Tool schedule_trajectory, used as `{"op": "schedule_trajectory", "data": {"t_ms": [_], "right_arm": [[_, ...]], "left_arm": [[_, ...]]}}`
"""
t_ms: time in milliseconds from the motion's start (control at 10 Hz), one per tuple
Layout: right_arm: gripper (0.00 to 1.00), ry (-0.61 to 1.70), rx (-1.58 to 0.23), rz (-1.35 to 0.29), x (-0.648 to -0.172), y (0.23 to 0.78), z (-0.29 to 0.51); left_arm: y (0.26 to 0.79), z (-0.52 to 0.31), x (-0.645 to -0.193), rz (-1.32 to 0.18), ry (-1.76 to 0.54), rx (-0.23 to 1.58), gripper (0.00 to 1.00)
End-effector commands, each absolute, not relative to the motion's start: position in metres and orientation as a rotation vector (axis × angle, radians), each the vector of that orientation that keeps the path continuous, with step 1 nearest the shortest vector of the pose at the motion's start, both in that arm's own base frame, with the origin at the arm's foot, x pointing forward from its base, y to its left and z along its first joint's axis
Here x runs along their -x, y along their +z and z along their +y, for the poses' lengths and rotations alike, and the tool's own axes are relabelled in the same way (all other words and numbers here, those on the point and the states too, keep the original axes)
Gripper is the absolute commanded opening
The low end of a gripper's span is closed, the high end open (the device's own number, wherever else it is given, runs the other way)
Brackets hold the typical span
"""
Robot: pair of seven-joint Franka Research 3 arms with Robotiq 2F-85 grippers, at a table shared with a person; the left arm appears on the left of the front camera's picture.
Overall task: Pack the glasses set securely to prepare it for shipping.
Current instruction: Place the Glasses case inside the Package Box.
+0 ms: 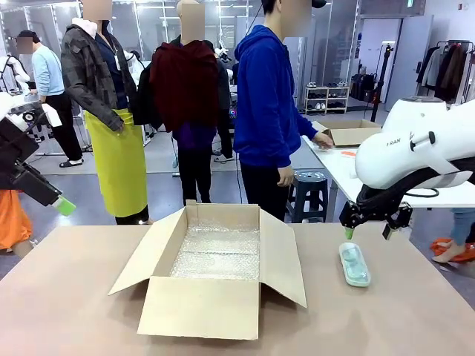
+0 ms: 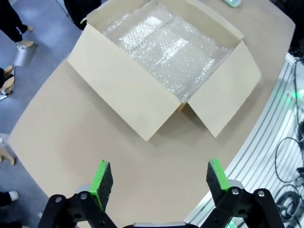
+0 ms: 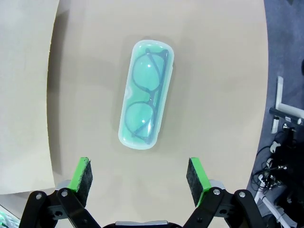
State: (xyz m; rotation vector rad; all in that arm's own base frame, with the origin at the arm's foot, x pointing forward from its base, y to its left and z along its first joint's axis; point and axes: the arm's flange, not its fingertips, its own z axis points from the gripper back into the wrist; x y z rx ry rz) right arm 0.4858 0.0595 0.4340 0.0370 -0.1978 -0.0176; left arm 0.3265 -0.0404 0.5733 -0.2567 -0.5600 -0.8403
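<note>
Surface: we looked across a broad tan counter (image 1: 67,297), with a grey shop floor and several people standing beyond its far edge
Container: a brown cardboard box (image 1: 200,308) sat near the middle of the counter, its four flaps folded outwards and its open top facing up
Lining: clear bubble wrap (image 1: 219,252) covered the bottom of the box and caught the ceiling light
Task item: the glasses case (image 1: 354,265), a clear mint-green rounded one with dark-framed glasses inside, lay flat on the counter to the robot's right of the box, near the right flap but apart from it; in the right wrist view we saw the folded frame through the lid
Right arm: the right gripper (image 1: 368,231) hung just above the far end of the glasses case with its jaws spread wide and nothing between the green pads; we saw it touching neither the case nor the counter, and from the wrist the case lay ahead of the fingers, lengthways and slightly tilted
Left arm: the left gripper (image 2: 159,166) was raised at the robot's left side, well apart from the box, jaws wide and empty; its wrist view looked down on bare counter and the open box
Far side: a person in a blue hooded top (image 1: 267,96) stood behind the box, one hand (image 1: 323,139) resting at a white counter (image 1: 334,167) further back, beside a smaller cardboard box (image 1: 350,133)
</note>
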Motion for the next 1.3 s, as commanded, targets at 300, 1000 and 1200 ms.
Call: {"op": "schedule_trajectory", "data": {"t_ms": [300,1000,1200], "right_arm": [[1.0,-0.027,-0.055,-0.074,-0.518,0.408,0.061],[1.0,-0.119,-0.111,-0.055,-0.566,0.339,0.056],[1.0,-0.128,-0.093,-0.036,-0.57,0.328,0.054]], "left_arm": [[0.577,-0.042,-0.326,-0.565,-0.857,0.249,1.0],[0.577,-0.042,-0.326,-0.565,-0.857,0.249,1.0],[0.577,-0.042,-0.326,-0.565,-0.857,0.249,1.0]]}}
